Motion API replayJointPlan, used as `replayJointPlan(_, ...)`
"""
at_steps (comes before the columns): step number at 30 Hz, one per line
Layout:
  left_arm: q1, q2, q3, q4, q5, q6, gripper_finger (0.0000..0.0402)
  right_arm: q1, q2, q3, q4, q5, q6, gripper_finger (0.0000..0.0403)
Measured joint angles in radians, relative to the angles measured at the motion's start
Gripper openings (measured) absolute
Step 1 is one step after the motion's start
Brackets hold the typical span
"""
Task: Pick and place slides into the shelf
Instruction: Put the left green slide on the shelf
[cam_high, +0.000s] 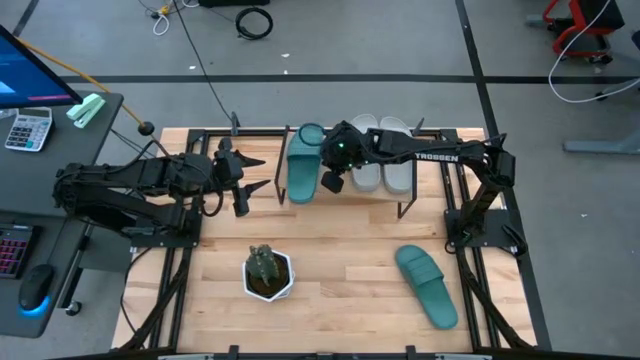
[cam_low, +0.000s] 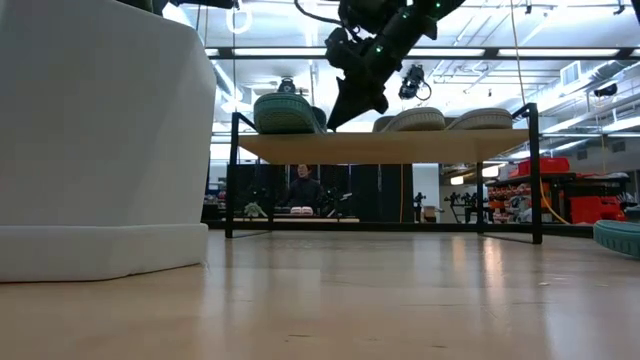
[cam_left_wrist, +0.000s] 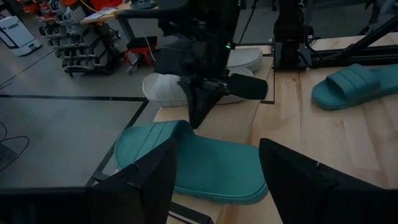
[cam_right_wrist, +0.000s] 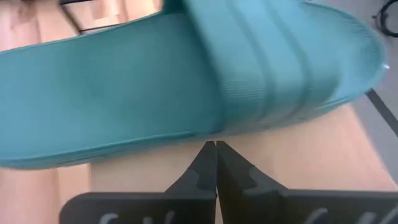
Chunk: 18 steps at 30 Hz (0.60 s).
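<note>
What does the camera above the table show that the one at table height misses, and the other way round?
Only the overhead view shows the small potted plant in a white pot as a whole and the open left gripper waiting beside the shelf. Only the table-height view shows a person seated in the room behind. Both show the wooden shelf with black legs, a teal foam slide on it, and the shut right gripper.

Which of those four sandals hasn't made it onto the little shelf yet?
The teal slide lying alone on the table near the right arm's base. Its teal mate and both grey-white slides already sit on the shelf.

Matt ribbed, seemingly foam slide (cam_right_wrist: 186, 81); wooden shelf (cam_low: 385, 147).
</note>
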<state>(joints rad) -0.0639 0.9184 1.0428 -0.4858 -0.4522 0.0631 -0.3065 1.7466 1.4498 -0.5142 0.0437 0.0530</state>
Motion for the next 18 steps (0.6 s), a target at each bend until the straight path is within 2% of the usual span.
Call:
replayJointPlan(7,0.000,0.000,0.000,0.003,0.000,-0.005,0.0231,-0.026,0.000,0.000,0.072,-0.040,-0.002,0.0001)
replayJointPlan(18,0.017,0.001,0.000,0.011,0.000,-0.008,0.0231,-0.026,0.000,0.000,0.083,-0.103,-0.002,0.0000)
